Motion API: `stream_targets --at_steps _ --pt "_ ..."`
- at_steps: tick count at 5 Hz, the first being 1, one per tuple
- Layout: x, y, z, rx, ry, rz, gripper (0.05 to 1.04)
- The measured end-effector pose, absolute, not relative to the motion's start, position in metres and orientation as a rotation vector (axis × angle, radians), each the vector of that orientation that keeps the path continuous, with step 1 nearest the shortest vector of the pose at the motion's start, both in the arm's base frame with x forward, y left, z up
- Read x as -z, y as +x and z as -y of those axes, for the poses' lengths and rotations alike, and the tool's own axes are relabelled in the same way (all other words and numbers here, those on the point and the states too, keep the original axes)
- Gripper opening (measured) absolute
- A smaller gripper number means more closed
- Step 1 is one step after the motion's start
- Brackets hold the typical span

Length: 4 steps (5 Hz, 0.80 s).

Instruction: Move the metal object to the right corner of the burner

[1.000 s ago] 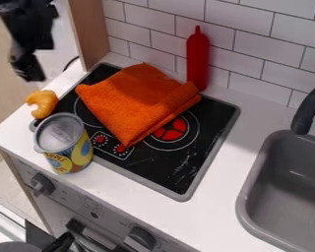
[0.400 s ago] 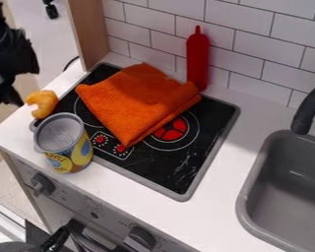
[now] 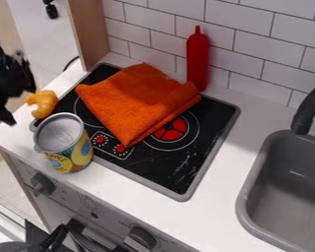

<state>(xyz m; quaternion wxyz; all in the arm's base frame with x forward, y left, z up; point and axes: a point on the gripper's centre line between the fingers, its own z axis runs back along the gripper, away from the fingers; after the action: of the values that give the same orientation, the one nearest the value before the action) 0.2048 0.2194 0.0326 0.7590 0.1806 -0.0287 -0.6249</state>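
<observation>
The gripper (image 3: 9, 81) is at the left edge of the camera view, up and to the left of the can and close beside the orange-yellow toy food in the picture. A can with a grey, metal-looking top (image 3: 59, 133) and a yellow and blue label stands upright at the front left of the black burner plate (image 3: 167, 172). The red burner (image 3: 170, 129) lies right of the can, partly covered by a folded orange cloth (image 3: 134, 101).
The curved orange-yellow toy food (image 3: 43, 103) sits on the counter behind the can. A red bottle (image 3: 198, 59) stands at the tiled wall. On the right are a grey sink (image 3: 288, 182) and a black faucet (image 3: 311, 108). Stove knobs line the front.
Over the last second the gripper has come down and to the left, from the upper left to the left edge. The can, cloth and toy food have stayed put.
</observation>
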Motion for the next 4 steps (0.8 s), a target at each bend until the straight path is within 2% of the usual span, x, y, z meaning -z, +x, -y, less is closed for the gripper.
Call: stream_targets --at_steps 1,2,4 --pt "-0.023 0.201 -0.207 1.362 0.366 0.031 0.998" --pt "-0.013 0.201 -0.196 1.396 0.386 0.012 0.998" --pt "-0.008 0.203 -0.184 1.357 0.388 0.065 0.998"
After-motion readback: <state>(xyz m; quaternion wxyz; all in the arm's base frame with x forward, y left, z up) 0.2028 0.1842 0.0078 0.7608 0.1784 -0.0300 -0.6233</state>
